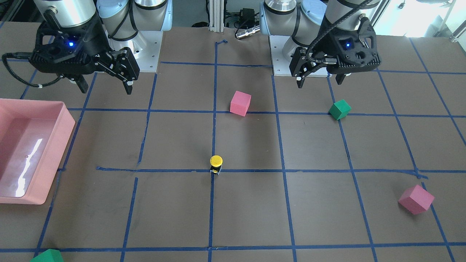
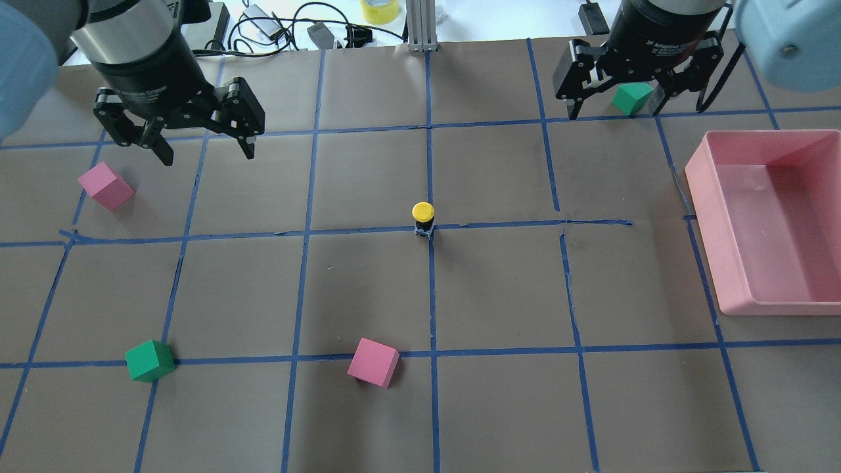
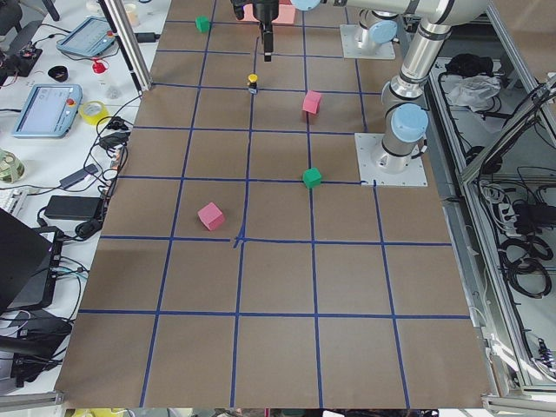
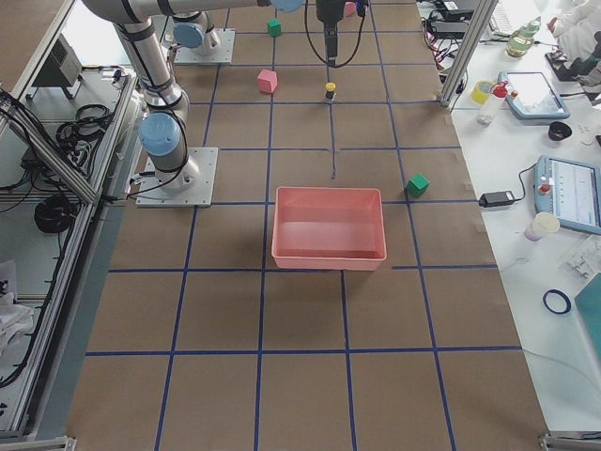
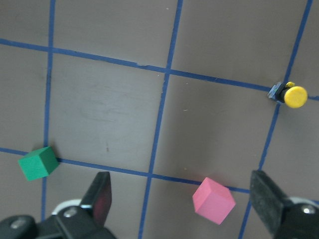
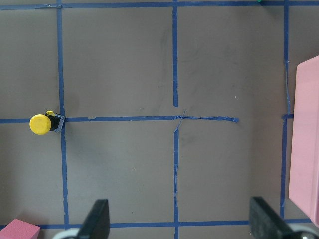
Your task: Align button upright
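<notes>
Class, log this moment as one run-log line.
small yellow-capped black push-button: upright on blue tape crossing, untouched | left claw: open, empty | right claw: open, empty

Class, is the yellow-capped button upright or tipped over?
Upright: the button shows its yellow cap above its black body in both opposing views.

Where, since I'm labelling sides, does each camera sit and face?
Front-facing: across table, facing robot; left tool, right tool.
Overhead: behind robot, looking down; both tools.
Left: table's left end; left arm nearer.
Right: table's right end; right arm nearer.
Left wrist: down past left tool.
Right wrist: down past right tool.
Shared: button in all.
</notes>
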